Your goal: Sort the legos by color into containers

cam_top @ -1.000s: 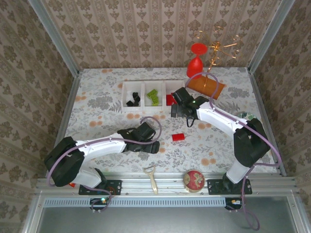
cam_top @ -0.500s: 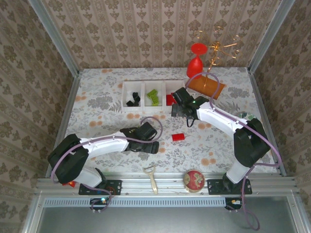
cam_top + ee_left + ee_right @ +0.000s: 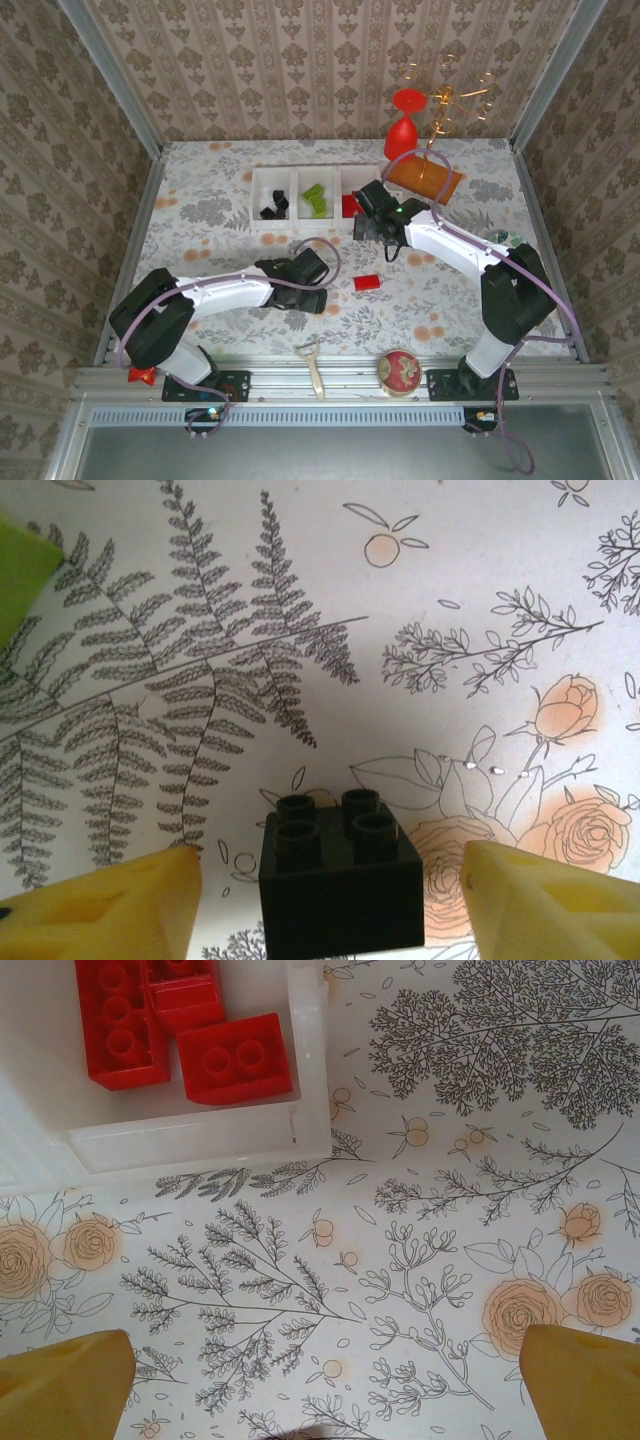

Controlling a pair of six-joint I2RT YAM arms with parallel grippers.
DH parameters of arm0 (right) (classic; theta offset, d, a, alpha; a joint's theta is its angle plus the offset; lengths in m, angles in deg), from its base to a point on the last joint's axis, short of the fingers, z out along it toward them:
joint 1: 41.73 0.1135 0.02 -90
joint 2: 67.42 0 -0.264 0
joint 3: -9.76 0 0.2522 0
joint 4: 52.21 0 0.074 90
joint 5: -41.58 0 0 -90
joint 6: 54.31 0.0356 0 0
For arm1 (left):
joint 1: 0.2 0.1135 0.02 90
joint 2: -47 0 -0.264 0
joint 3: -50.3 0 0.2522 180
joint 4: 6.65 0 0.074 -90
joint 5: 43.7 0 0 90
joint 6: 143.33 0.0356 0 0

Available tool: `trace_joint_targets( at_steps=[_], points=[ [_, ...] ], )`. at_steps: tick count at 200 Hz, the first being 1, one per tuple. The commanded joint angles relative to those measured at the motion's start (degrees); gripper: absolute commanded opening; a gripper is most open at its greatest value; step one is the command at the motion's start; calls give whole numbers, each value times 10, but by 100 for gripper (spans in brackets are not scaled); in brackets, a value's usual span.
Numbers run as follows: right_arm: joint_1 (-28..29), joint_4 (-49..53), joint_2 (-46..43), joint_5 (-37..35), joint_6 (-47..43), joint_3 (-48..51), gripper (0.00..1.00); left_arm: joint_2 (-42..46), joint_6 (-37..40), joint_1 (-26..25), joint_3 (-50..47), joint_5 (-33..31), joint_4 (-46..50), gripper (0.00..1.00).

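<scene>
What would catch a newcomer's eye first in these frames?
A black Lego brick stands on the floral tablecloth between the left tool's open yellow fingers, untouched. Red bricks lie in the right-end white bin near the right tool, and one red brick lies loose mid-cloth.

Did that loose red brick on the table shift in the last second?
No. The red brick lies at the same spot on the floral cloth, equally far from the white bins.
</scene>
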State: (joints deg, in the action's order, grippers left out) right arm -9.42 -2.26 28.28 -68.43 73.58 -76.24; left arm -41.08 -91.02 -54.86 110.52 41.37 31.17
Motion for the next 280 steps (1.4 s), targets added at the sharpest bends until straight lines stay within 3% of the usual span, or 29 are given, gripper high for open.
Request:
trace_joint_targets(
  at_steps=[1,68,162,206,239,280],
  points=[
    [0,13,-10,-22,12,1,100,-16,10,5,24,-15,12,65],
    [0,13,-9,-23,14,4,100,-38,10,5,31,-15,22,44],
    [2,1,-17,-15,18,14,100,24,10,19,13,-75,31,34],
    [7,-7,-19,-13,22,17,100,96,30,75,6,-116,31,33],
    [14,-9,-14,-11,24,12,100,133,68,145,5,-136,18,33],
    [27,-8,-5,-11,23,-1,100,132,132,244,37,-106,-34,33]
  ],
)
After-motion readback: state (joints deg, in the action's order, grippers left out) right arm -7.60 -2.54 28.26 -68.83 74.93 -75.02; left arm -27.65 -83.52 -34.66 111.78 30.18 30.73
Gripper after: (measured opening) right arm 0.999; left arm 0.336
